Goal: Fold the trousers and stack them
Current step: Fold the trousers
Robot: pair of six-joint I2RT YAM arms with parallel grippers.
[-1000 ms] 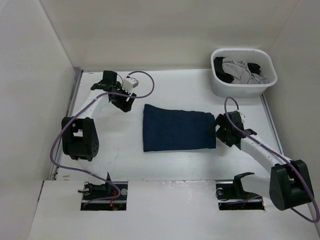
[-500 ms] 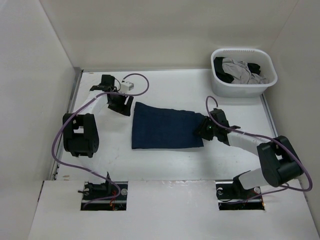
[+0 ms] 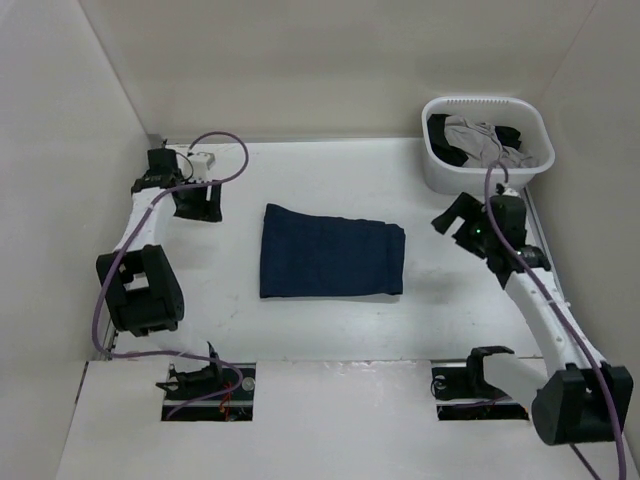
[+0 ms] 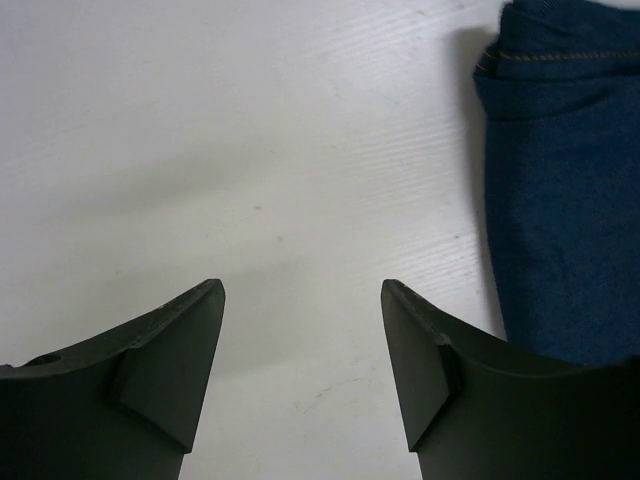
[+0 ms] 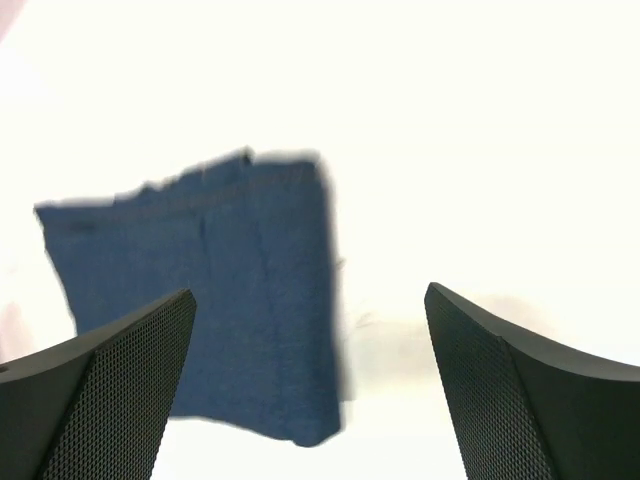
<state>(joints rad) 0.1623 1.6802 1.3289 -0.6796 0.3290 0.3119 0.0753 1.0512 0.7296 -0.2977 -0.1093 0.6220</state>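
Note:
The trousers [image 3: 332,252] lie folded into a flat dark navy rectangle on the white table. They show at the right edge of the left wrist view [image 4: 565,190], with orange stitching, and in the right wrist view [image 5: 205,300]. My left gripper [image 3: 193,207] is open and empty, off the trousers' left edge, over bare table [image 4: 300,290]. My right gripper [image 3: 452,222] is open and empty, raised to the right of the trousers [image 5: 310,300].
A white basket [image 3: 487,175] at the back right holds grey and black garments [image 3: 485,140]. White walls enclose the table on the left, back and right. Purple cables loop from both arms.
The trousers slid left on the table. My right gripper has moved off their right edge and pulled back up to the right. My left gripper has drawn back to the left.

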